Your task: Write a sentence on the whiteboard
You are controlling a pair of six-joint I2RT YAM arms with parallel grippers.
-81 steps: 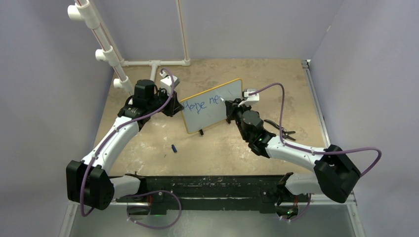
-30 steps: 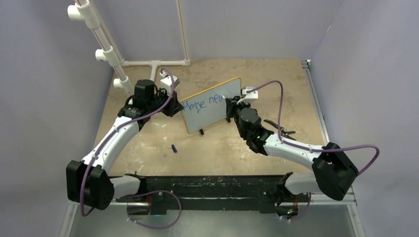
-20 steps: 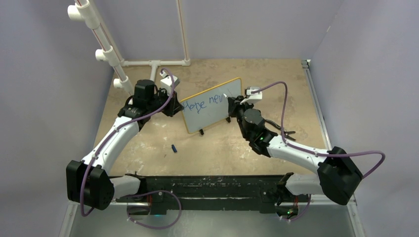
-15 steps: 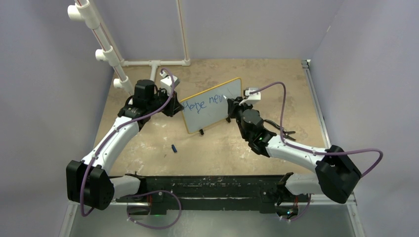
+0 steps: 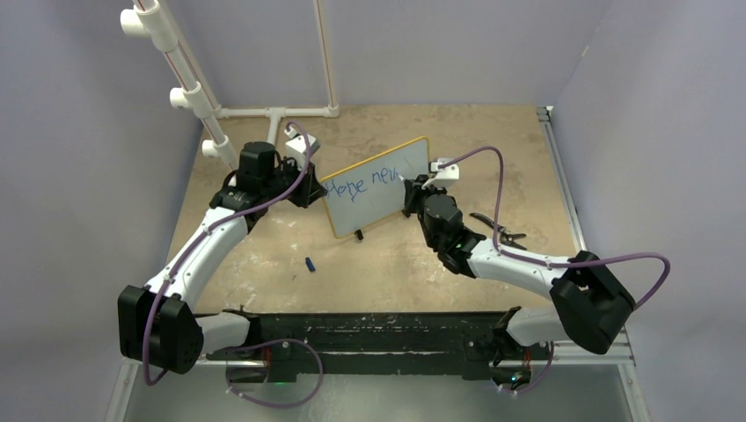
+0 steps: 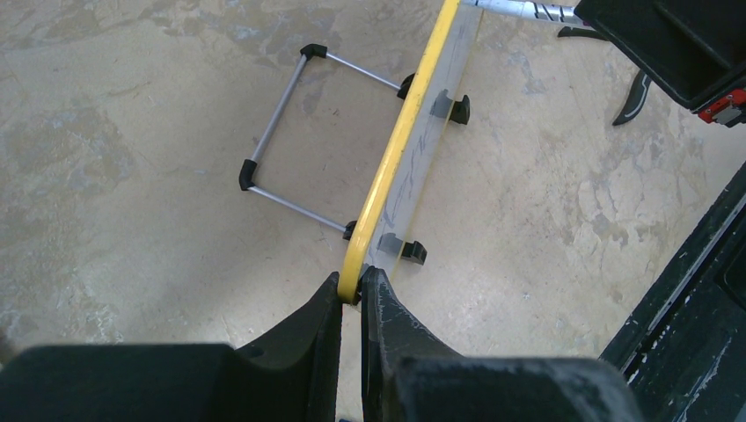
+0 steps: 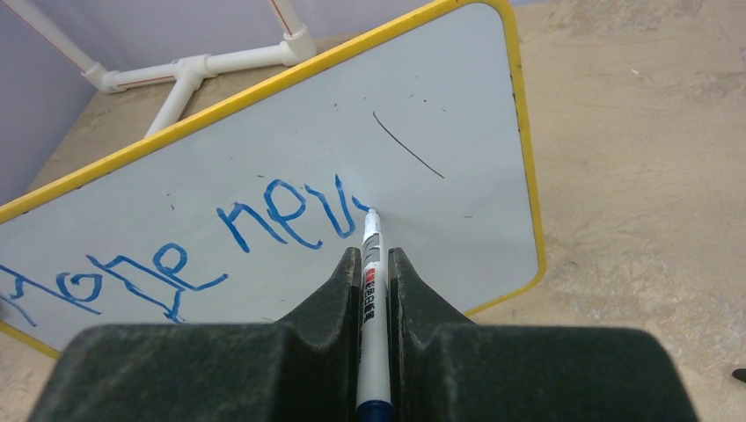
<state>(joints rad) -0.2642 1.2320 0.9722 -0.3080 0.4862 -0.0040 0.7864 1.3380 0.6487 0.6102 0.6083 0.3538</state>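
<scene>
Right now I am looking at a job that I am judging to be under halfway. My left gripper is pinching the left edge of the small rectangular whiteboard with its thin yellow frame. Its jaws are pressing together on the rim and steadying the board, which is standing tilted back on black feet and a wire prop near the middle of the tan, mottled table. My right gripper is clamping a slim white marker between its fingers, and the tip is touching the board just after the last stroke. The blue handwritten sentence is reading "Hope nev" along the upper part of the board. The second word is looking unfinished to me, so I am assuming its remaining letters and any following words are yet to be written. Space to the right of the tip is running short, while the lower part is lying blank, so I am expecting a second line there. A small blue piece, possibly the cap, is lying on the table, nearer me than the board and well apart from it.
</scene>
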